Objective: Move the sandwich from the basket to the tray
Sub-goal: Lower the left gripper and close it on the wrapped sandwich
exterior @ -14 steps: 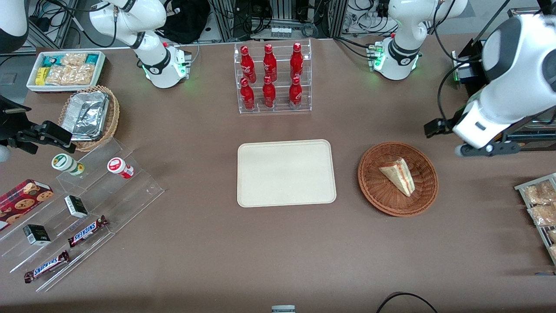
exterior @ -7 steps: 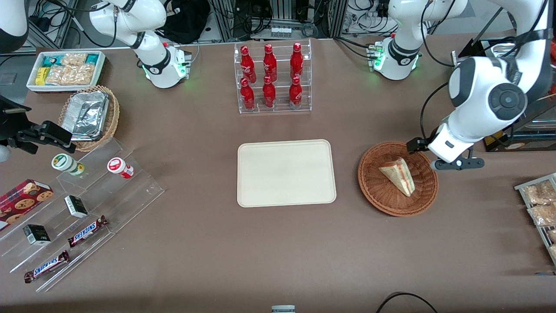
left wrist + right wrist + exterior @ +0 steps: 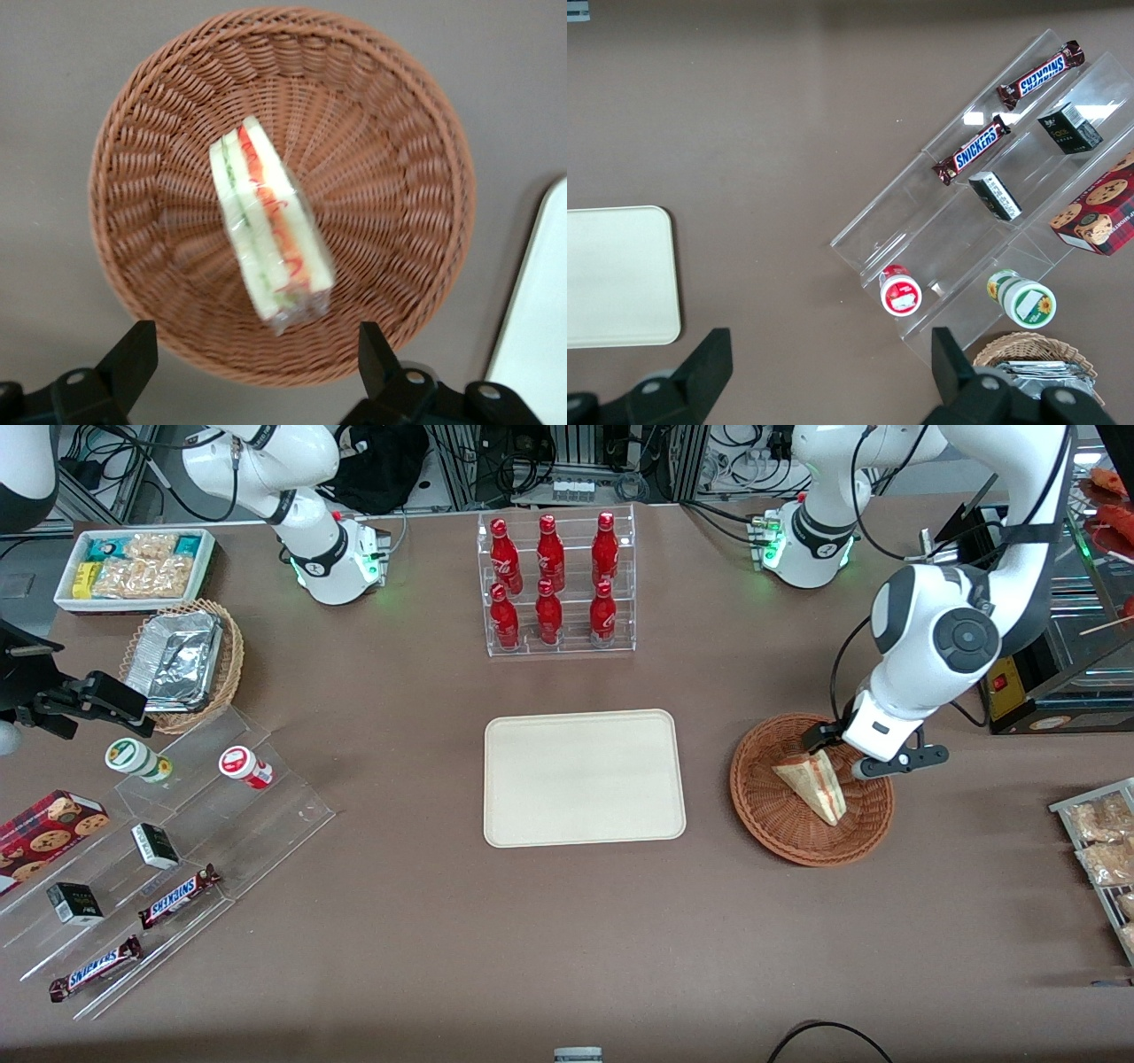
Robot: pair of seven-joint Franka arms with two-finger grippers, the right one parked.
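While the arm hides part of the basket (image 3: 780, 815), open empty jaws hover above the sandwich (image 3: 270, 235).

The left arm bends down steeply, its gripper (image 3: 837, 755) pointing downward with jaws spread wide.

One sandwich (image 3: 813, 781) lies in one reddish-brown wicker basket (image 3: 771, 815), beside one cream tray (image 3: 583, 777), with one gripper (image 3: 837, 755) above the basket's rim, its fingers spread apart. Six red bottles (image 3: 549, 580) stand in one clear rack. Toward the parked arm's end are two Snickers bars (image 3: 177, 895), two small dark boxes (image 3: 155, 845), two round-lidded cups (image 3: 244, 766), one cookie box (image 3: 44, 834) and one paler basket of foil containers (image 3: 182, 664).
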